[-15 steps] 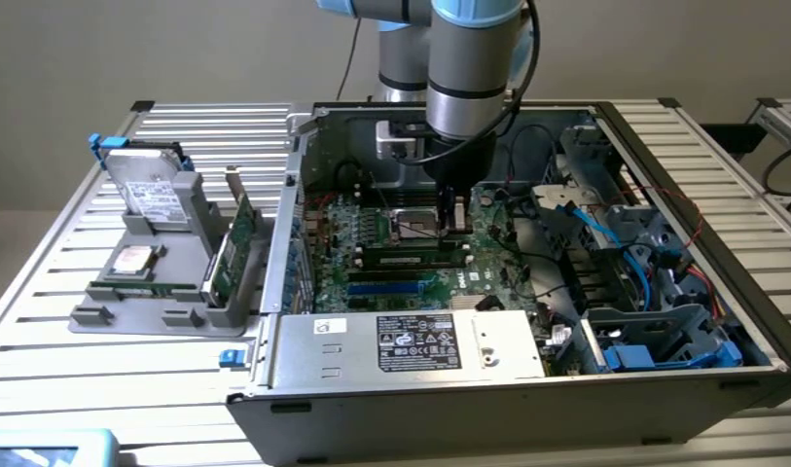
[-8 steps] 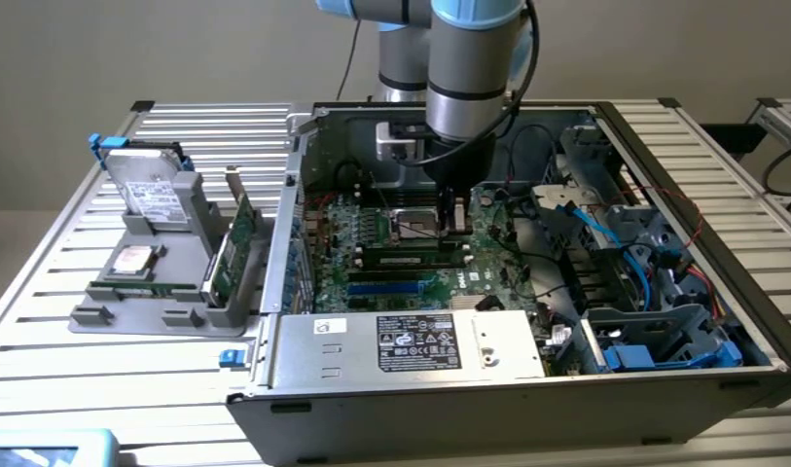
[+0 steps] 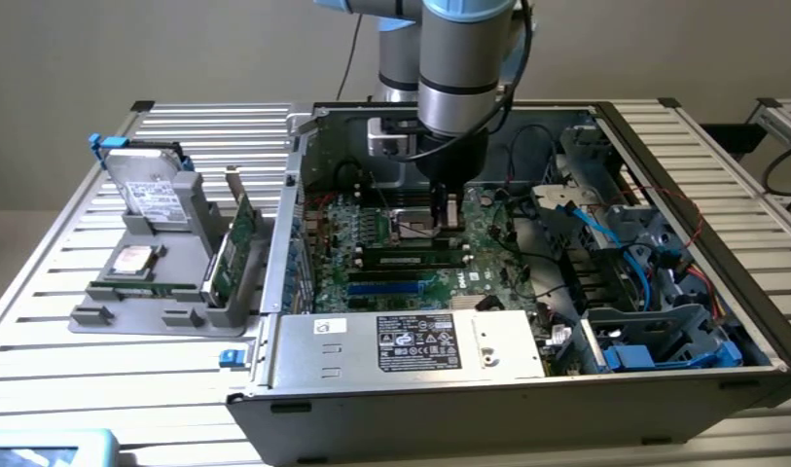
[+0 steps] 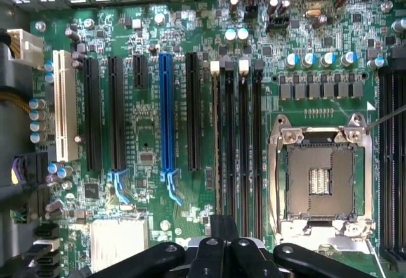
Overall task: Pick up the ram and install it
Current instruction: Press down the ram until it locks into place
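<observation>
My gripper [image 3: 445, 216] hangs inside the open computer case [image 3: 499, 384], low over the motherboard [image 3: 369, 238]. Its black fingers are shut together with nothing between them [image 4: 223, 230]. They sit just over one end of the four black memory slots [image 4: 236, 145], beside the bare CPU socket [image 4: 317, 179]. In the exterior view a dark ram stick with a white label [image 3: 414, 260] stands in those slots, in front of the gripper. Another narrow green stick [image 3: 142, 289] lies at the front of the grey tray [image 3: 174, 319] outside the case.
The tray also holds an upright hard drive [image 3: 151, 190], a square CPU chip and a green expansion card [image 3: 242, 238]. Blue cables [image 3: 629, 248] and drive cages fill the case on the exterior view's right. The power supply [image 3: 409, 342] sits at the front.
</observation>
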You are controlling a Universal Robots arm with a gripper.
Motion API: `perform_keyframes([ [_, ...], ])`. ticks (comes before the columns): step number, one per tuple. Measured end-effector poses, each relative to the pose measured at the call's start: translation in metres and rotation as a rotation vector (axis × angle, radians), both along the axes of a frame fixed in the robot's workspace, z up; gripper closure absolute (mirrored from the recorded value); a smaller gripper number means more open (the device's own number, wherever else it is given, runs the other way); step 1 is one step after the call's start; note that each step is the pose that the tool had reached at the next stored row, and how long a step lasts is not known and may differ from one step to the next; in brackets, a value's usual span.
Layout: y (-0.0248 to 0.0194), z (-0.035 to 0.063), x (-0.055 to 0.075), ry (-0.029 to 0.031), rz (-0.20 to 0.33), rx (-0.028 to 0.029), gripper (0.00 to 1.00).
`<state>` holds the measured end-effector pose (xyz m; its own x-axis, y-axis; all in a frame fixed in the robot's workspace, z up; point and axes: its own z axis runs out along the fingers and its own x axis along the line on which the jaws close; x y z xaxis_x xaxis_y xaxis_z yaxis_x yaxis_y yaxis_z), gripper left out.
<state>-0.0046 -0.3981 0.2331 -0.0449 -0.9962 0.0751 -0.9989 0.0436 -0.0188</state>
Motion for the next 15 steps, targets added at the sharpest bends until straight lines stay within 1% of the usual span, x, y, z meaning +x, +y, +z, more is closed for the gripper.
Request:
perform_keyframes([
  [4, -0.0001, 0.0002, -0.018, 0.0001, 0.0, 0.0003, 0.89],
  [6, 0.0, 0.0002, -0.024, -0.0004, 0.0, 0.0003, 0.89],
  [11, 0.0, -0.0004, -0.035, -0.0009, 0.0, 0.0005, 0.89],
  [15, -0.0001, -0.002, -0.037, -0.0008, 0.0, 0.0003, 0.89],
])
